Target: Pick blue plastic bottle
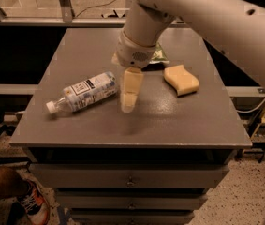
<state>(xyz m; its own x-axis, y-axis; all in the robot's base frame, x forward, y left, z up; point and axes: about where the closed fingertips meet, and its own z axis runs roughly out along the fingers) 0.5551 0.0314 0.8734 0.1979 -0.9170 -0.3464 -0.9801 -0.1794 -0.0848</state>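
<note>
The blue plastic bottle (84,93) lies on its side on the grey table (169,121), white cap pointing front left, label facing up. My gripper (129,96) hangs from the white arm just right of the bottle's base end, above the table, its cream fingers (131,89) pointing down. Nothing is seen in it. The bottle lies free and fully visible.
A tan sponge (181,79) lies right of the gripper. A green bag (158,55) lies behind, mostly hidden by the arm. The table sits on a drawer cabinet (129,181). A person's shoe (28,204) is on the floor at lower left.
</note>
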